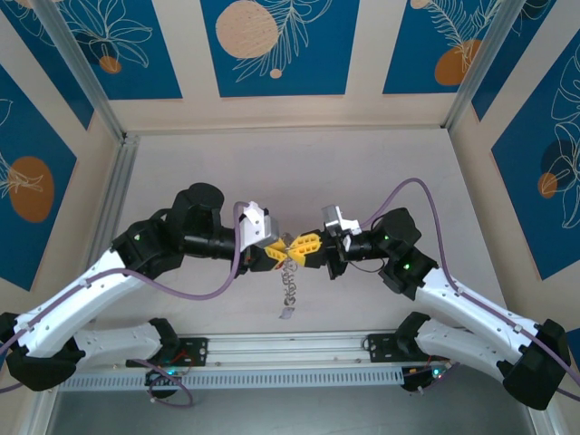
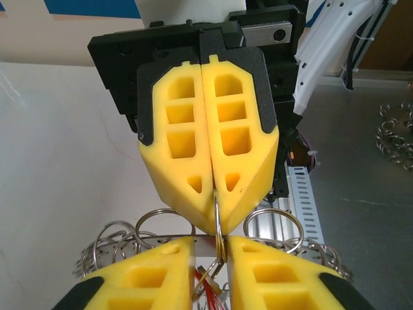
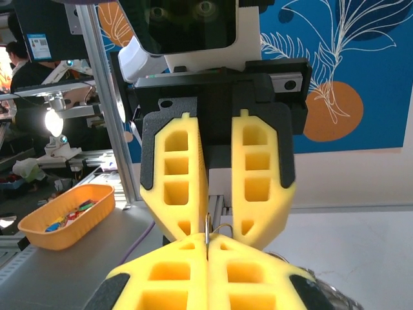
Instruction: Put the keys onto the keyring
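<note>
Both white-and-black robot arms, left arm (image 1: 91,290) and right arm (image 1: 471,308), reach in from the near edge and meet nose to nose over the pale table (image 1: 290,172). The work is done in mid-air, so each wrist camera looks straight at the other tool.

Right gripper (image 2: 215,221): 2 yellow foam fingers pressed together, pinching 1 thin wire of the grey metal keyring with its fringe of silver wire loops (image 1: 290,274). Likely acting as a vise, keeping the ring edge-on and steady. The rest of the ring hangs free below the meeting point, with the small whitish tag (image 1: 286,314) lowest.

Left gripper (image 3: 221,226): fingers a little apart, straddling the pinched wire. That leaves room to work a piece along it.

Tiny red oval key (image 2: 201,284) sits in that gap, right against the ring wire and just below the right fingertips. Can't tell whether the left pads touch it or whether it's on the ring.
</note>
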`<action>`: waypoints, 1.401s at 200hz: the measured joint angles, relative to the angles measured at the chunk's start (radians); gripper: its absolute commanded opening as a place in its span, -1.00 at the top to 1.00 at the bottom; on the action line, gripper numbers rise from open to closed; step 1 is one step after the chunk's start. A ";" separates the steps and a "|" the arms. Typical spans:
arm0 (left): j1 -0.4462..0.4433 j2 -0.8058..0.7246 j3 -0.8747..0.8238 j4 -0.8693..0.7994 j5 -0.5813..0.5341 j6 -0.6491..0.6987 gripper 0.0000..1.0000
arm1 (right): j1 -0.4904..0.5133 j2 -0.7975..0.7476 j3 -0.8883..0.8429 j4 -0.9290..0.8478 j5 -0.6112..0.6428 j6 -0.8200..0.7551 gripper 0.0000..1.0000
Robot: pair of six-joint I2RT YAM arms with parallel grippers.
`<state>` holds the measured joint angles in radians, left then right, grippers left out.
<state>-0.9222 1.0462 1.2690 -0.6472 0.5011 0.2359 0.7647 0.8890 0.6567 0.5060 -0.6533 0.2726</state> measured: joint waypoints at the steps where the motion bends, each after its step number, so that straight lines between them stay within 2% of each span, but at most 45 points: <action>1: 0.000 0.000 0.000 0.001 0.000 -0.001 0.52 | 0.000 0.000 0.000 0.002 0.000 0.001 1.00; 30: 0.011 -0.023 -0.024 0.021 0.015 -0.005 0.49 | 0.000 0.000 -0.007 0.043 0.000 0.023 1.00; 52: 0.035 -0.046 -0.043 0.031 0.027 -0.020 0.36 | 0.000 0.000 -0.015 0.087 0.000 0.041 1.00; 75: 0.060 -0.062 -0.056 0.039 0.046 -0.034 0.63 | 0.000 0.000 -0.020 0.113 0.000 0.051 1.00; 115: 0.072 -0.063 -0.060 0.064 0.079 -0.048 0.64 | 0.000 0.001 -0.020 0.132 0.000 0.061 1.00; 126: 0.074 -0.063 -0.060 0.070 0.087 -0.048 0.57 | 0.000 0.005 -0.020 0.137 0.000 0.062 1.00; 147: 0.076 -0.060 -0.063 0.087 0.103 -0.048 0.28 | 0.000 0.014 -0.020 0.137 0.000 0.063 1.00; 152: 0.076 -0.060 -0.064 0.089 0.106 -0.053 0.27 | 0.000 0.016 -0.020 0.137 0.000 0.066 1.00; 159: 0.076 -0.060 -0.066 0.091 0.111 -0.056 0.34 | 0.000 0.018 -0.020 0.138 0.000 0.068 1.00; 184: 0.079 -0.054 -0.068 0.094 0.127 -0.053 0.80 | 0.000 0.018 -0.020 0.138 -0.001 0.069 1.00; 204: 0.081 -0.048 -0.068 0.092 0.139 -0.054 1.00 | -0.002 0.018 -0.020 0.141 0.001 0.070 1.00; 280: 0.087 -0.040 -0.069 0.117 0.163 -0.067 1.00 | -0.002 0.019 -0.041 0.218 0.055 0.103 1.00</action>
<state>-0.8349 1.0058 1.1995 -0.5301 0.6643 0.1692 0.7631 0.9077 0.6155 0.7238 -0.5987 0.3759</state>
